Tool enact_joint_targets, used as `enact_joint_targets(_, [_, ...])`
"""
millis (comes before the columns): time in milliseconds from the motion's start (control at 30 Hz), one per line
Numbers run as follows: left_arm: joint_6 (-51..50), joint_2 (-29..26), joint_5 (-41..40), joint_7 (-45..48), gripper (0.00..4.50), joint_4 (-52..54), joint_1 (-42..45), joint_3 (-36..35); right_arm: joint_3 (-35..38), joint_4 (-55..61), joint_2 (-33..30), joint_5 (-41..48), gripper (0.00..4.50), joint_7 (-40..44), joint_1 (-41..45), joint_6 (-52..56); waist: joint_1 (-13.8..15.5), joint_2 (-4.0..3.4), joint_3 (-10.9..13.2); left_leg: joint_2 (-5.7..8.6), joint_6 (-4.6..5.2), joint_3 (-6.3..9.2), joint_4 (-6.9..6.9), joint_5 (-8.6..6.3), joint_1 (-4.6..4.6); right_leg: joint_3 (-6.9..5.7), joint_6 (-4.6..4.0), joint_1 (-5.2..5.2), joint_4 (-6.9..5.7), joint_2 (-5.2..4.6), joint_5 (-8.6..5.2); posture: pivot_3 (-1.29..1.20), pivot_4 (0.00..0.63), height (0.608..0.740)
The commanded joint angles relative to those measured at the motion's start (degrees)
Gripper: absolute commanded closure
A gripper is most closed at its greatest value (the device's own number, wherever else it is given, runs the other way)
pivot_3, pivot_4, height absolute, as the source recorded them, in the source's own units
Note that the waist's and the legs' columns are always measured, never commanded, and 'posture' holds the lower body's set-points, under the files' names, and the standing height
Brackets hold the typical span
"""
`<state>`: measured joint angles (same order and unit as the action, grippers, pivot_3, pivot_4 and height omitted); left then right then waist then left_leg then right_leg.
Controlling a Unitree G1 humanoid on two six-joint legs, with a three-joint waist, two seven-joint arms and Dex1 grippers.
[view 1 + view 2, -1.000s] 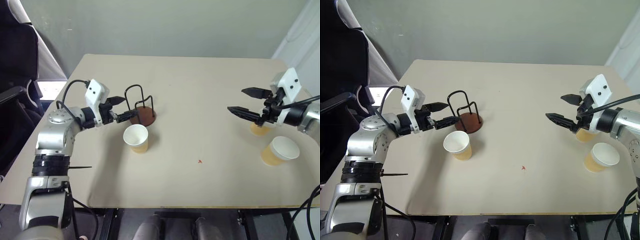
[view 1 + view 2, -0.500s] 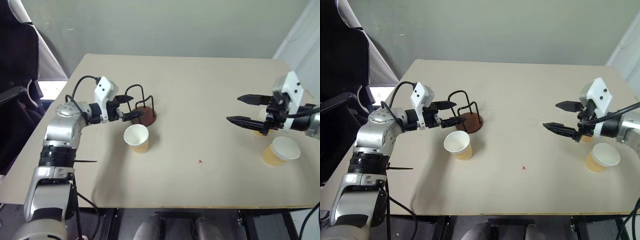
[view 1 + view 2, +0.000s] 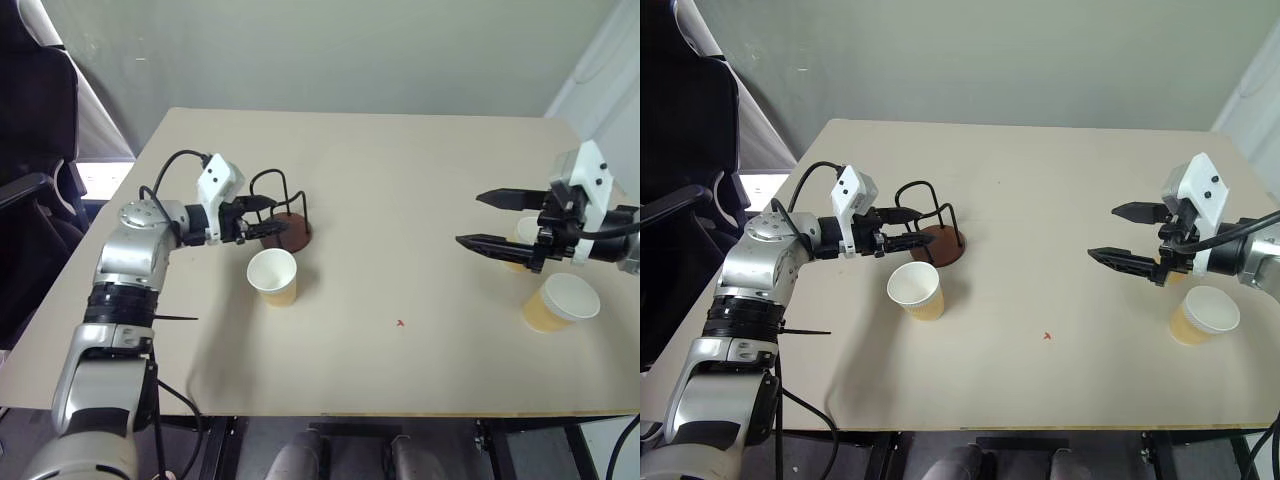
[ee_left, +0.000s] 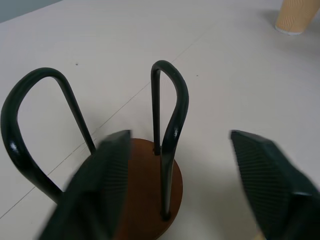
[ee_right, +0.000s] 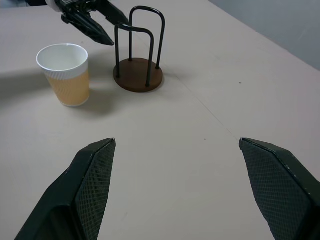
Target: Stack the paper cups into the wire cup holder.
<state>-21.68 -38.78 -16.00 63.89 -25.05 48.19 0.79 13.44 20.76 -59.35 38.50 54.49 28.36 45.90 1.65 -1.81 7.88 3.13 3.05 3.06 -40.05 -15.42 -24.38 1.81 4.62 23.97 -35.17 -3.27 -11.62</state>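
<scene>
**Left pincer at the holder's wire loop**

The left gripper [image 3: 262, 222] stands partly parted, one wire loop of the wire cup holder [image 3: 284, 222] between its fingers, grasping nothing. The right gripper [image 3: 482, 220] gapes wide and empty, two paper cups [image 3: 559, 302] just behind it, the third [image 3: 272, 276] beside the holder.

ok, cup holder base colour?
Reddish-brown disc base, under black wire loops; clearest in the right wrist view.

A beige table [image 3: 400, 180] carries everything. The wire cup holder [image 3: 284, 228] stands at about ten o'clock from the table's centre. One paper cup [image 3: 272, 276] stands upright just beside it, toward six o'clock. At three o'clock a second paper cup [image 3: 558, 301] stands upright, and a third [image 3: 520, 240] stands near it, partly hidden. A small red speck [image 3: 400, 323] marks the surface near six o'clock.
</scene>
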Motion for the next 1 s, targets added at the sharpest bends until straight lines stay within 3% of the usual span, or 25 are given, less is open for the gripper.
enact_joint_targets(33, [0.53,-0.16,-0.16,0.48,2.74,0.47,1.13,-0.87,3.34,0.71,-0.74,0.82,0.43,-0.68,0.08,-0.17,0.01,0.0,0.0,0.0,0.0,0.0,0.0,0.0,0.0,0.0,0.0,0.0,0.0,0.0,0.0,0.0,0.15,0.74])
enact_joint_targets(200, [0.98,-0.12,0.2,0.35,4.46,-0.25,1.35,-0.87,4.05,0.68,-0.4,0.88,0.43,-1.09,-0.7,-0.14,0.02,0.0,0.0,0.0,0.0,-0.01,0.0,0.0,0.0,0.0,0.0,0.0,-0.01,0.0,0.0,0.0,0.15,0.74])
enact_joint_targets(767, [6.85,1.01,3.06,-2.94,4.49,-7.22,6.24,-1.44,4.76,1.5,0.0,2.24,0.43,-2.4,-2.14,0.27,0.06,0.0,0.0,0.0,0.0,0.0,-0.01,0.0,0.0,0.0,0.0,0.01,-0.03,0.0,0.0,0.0,0.15,0.74])
enact_joint_targets(1000, [7.29,2.28,3.39,2.89,4.49,-9.98,12.03,0.91,5.34,2.3,-1.5,3.29,0.43,-1.52,-3.14,1.35,0.23,0.01,0.0,0.0,0.0,0.01,-0.02,0.0,-0.11,-0.02,0.01,0.07,0.03,0.0,0.01,0.0,0.15,0.74])
